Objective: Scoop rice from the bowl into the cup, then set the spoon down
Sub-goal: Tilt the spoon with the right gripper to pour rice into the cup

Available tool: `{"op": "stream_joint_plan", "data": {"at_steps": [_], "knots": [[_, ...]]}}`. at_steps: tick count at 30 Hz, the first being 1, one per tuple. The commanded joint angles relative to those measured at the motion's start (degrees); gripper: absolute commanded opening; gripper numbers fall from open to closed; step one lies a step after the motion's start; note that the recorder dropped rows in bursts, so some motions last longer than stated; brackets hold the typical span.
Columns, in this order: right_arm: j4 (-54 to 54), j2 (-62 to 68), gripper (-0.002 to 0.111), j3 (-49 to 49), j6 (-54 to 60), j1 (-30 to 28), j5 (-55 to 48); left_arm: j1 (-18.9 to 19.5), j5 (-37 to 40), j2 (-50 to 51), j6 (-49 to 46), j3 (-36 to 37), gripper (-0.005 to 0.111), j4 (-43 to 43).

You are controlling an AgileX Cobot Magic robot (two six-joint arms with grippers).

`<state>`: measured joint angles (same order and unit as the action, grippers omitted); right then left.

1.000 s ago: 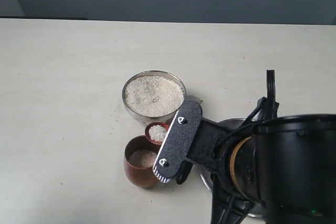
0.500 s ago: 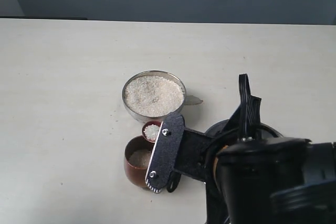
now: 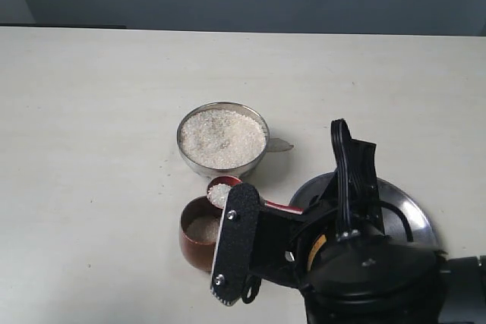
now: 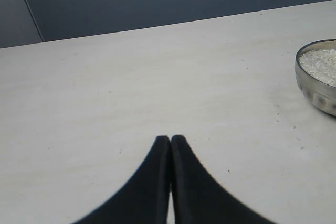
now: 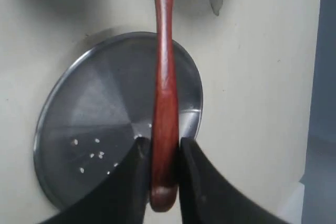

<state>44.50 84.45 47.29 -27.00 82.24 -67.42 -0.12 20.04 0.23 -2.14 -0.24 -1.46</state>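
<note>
Steel plate (image 5: 79, 103) lay under spoon (image 5: 164, 66) handle. Right gripper (image 5: 164, 144) overlapped cup (image 3: 190, 248) edge, clamped on spoon handle. Left gripper (image 4: 170, 140) pinched closed, empty.

exterior: high, looking down on table (image 3: 91, 111) | left wrist: low, shares bowl (image 4: 313, 91) with exterior | right wrist: close over plate (image 5: 105, 103)

The right arm (image 3: 364, 263) is covering most of the spoon (image 3: 222, 193) handle, the claw-side part of the cup (image 3: 194, 237) and much of the steel plate (image 3: 406, 214) beneath it. Beyond the right claw (image 5: 164, 148), the spoon head is running off the right wrist view's edge. The bowl (image 4: 314, 86) is being cropped in the left wrist view.
</note>
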Motion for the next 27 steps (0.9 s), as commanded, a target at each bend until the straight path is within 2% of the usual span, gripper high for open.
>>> {"op": "stream_joint_plan", "data": {"at_steps": [1, 12, 27], "knots": [[1.0, 0.09, -0.001, -0.23, 0.09, 0.13, -0.58, -0.1, -0.7, -0.23, -0.05, 0.24, 0.001, -0.15], [3.39, 0.09, -0.001, -0.23, 1.71, 3.44, -2.55, -0.1, -0.77, -0.23, -0.05, 0.24, 0.001, -0.15], [3.4, 0.09, -0.001, -0.23, 9.55, 3.44, -2.55, -0.1, -0.77, -0.23, -0.05, 0.24, 0.001, -0.15]]}}
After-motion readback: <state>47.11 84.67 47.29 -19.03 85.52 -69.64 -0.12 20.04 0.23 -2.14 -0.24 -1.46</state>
